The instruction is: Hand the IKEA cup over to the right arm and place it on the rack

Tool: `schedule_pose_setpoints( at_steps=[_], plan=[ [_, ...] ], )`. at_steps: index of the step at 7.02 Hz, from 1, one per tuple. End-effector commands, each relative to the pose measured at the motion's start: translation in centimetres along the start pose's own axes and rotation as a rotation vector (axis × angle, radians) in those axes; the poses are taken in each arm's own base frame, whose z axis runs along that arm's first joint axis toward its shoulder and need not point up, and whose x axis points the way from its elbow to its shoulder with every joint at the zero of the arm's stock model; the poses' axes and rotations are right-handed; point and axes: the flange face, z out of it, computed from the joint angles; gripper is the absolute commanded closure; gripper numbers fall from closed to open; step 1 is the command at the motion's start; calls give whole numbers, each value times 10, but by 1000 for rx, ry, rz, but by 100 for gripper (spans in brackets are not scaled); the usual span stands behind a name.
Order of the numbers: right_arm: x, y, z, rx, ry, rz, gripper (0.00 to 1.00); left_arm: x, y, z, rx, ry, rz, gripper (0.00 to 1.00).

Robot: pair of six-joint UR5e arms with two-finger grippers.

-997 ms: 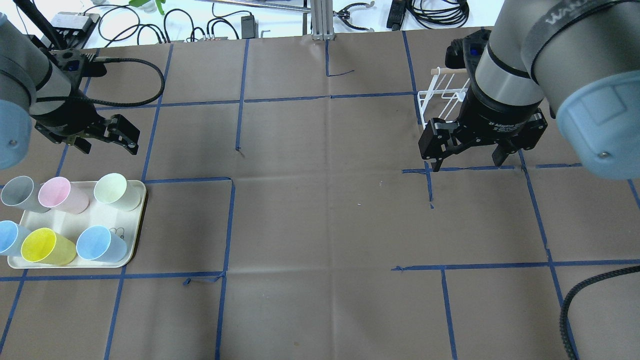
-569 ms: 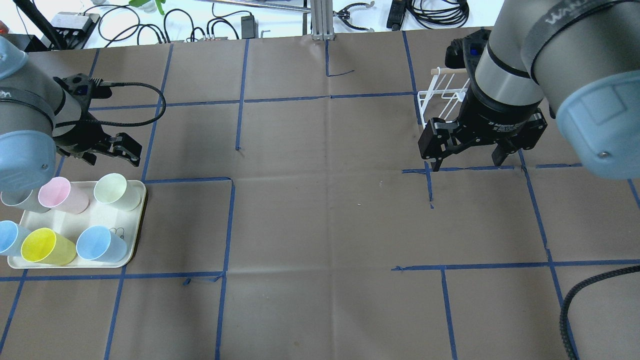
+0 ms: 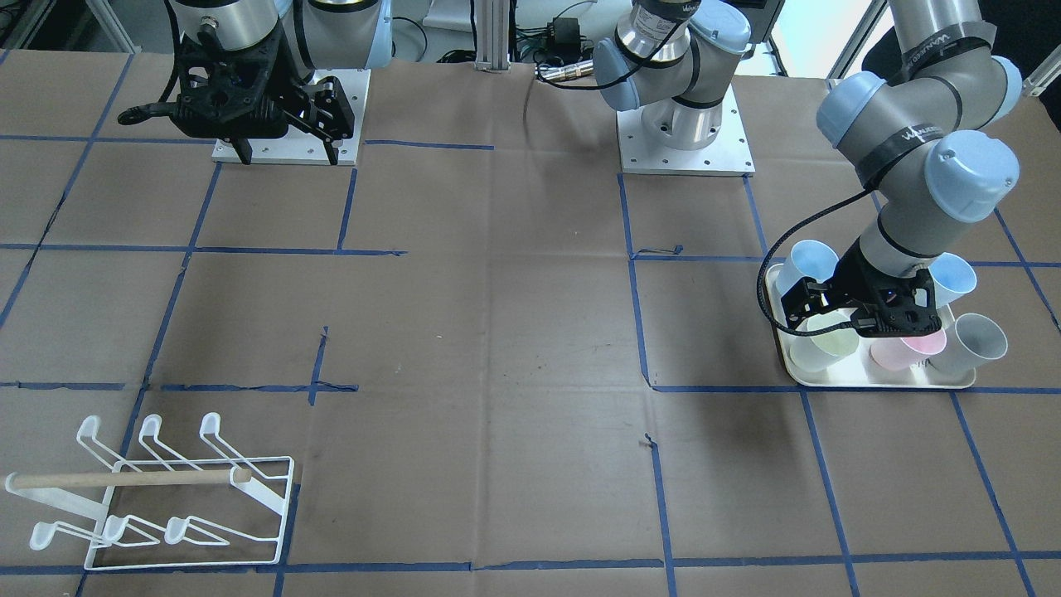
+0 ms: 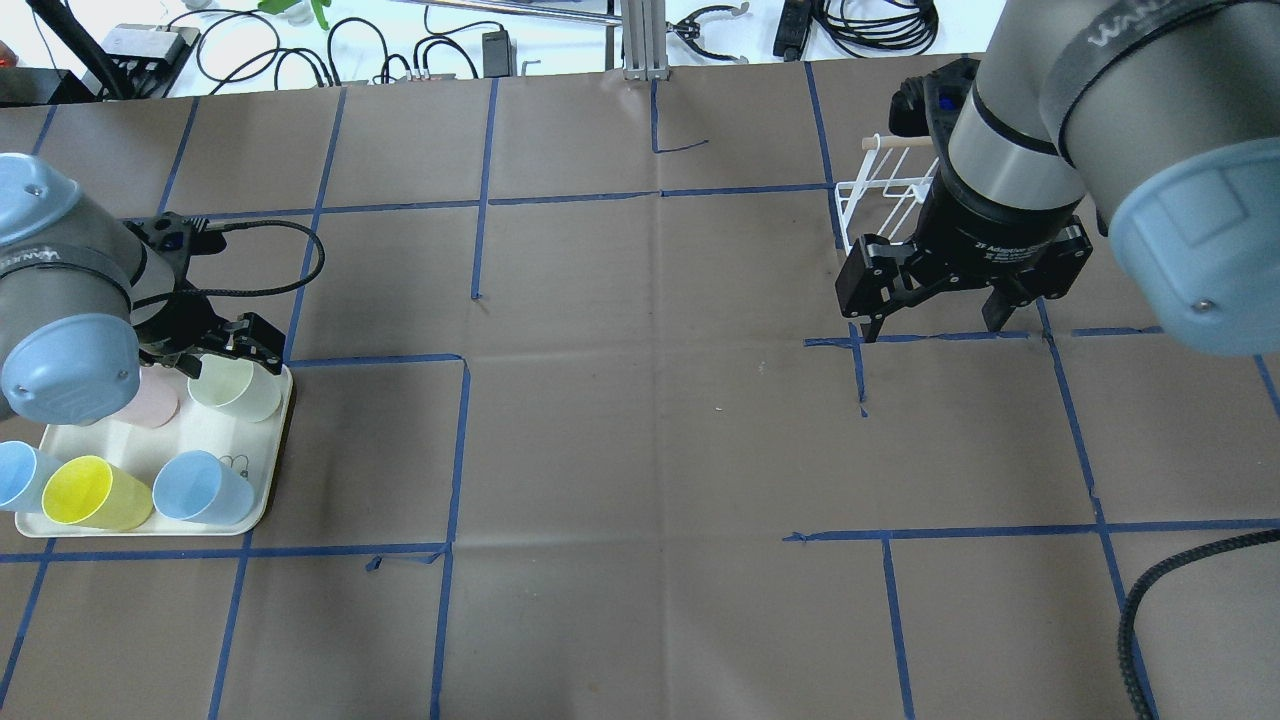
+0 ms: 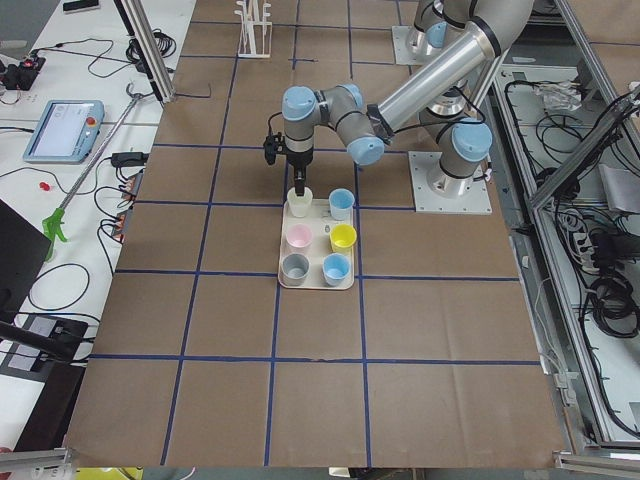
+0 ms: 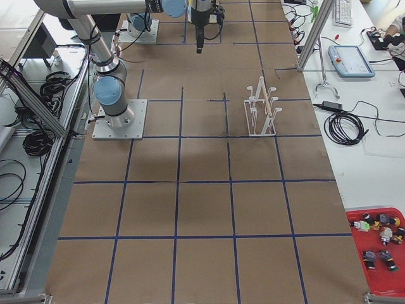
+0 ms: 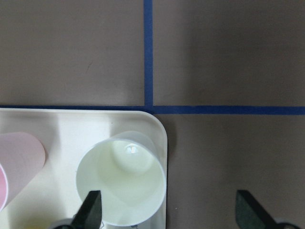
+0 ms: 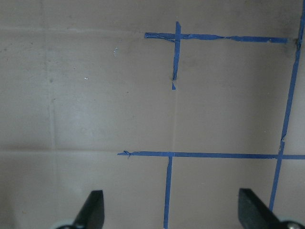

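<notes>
Left end effector (image 7: 169, 212): released, fingers spread wide, nothing between them. It hangs directly over the corner of the tray (image 7: 57, 124), pointing down. Target is the pale green cup (image 7: 121, 179), which stands upright in that corner, mouth up, so its long axis runs along my approach line. The cup is not centred under me. In the wrist view it sits below and off toward one finger (image 7: 93, 210), which overlaps the cup's rim, while the other finger (image 7: 248, 207) is over bare worktop beyond the tray's edge. Judgement: I need a sideways shift toward the cup before descending, or the near finger will land on or inside the rim rather than outside the wall. The pink cup (image 7: 19, 162) lies just beyond the target on that same side, so clearance there is tight. Right end effector (image 4: 935, 322): also released and empty, well apart from the cup across the worktop, high up and away from the rack (image 3: 124, 478). The left is plainly the nearer.
</notes>
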Motion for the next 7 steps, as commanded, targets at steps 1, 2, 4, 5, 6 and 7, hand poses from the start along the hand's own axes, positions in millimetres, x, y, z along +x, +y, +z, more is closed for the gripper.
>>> schedule_pose_setpoints(
  at_steps=[1, 2, 4, 5, 6, 7],
  plan=[
    [0, -1, 1, -3, 0, 0, 0, 4, 0, 13, 10, 3, -8, 1],
    [0, -1, 1, -3, 0, 0, 0, 7, -1, 17, 11, 42, -25, 1],
    [0, -1, 1, -3, 0, 1, 0, 6, -3, 29, -9, 50, -20, 1],
    [0, 0, 0, -1, 0, 1, 0, 5, -3, 29, -11, 45, -12, 1],
    [0, -1, 1, -3, 0, 1, 0, 1, -2, 27, -10, 36, -15, 7],
    [0, 0, 0, -1, 0, 1, 0, 0, -3, 26, -19, 36, -17, 31]
  ],
)
